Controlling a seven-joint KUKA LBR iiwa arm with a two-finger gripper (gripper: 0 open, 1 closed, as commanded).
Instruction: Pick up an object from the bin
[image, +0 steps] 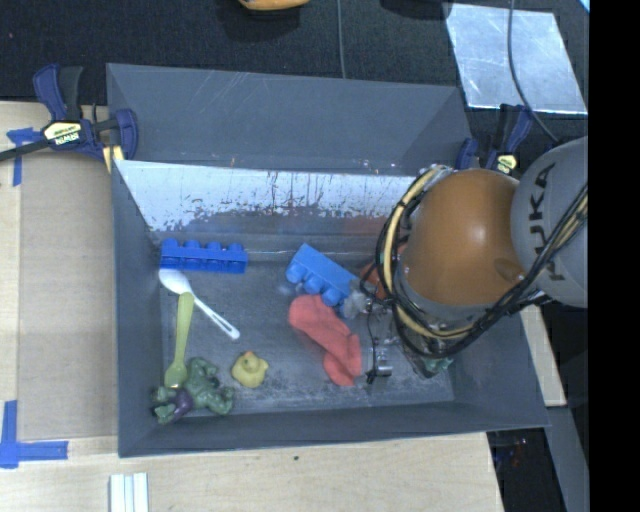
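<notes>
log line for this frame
stage: reach in bin | pincer: at right edge of red soft piece | nearby: blue brick just behind

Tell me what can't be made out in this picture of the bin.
- Gripper, camera view: largely hidden under the arm's orange cover; whether it touches the red thing is unclear.
- Blue block, camera view: its right end runs behind the arm's cables.
- Bin, camera view: the right part of its floor lies under the arm.
- Green toy, camera view: too small to tell what figure it is.
</notes>
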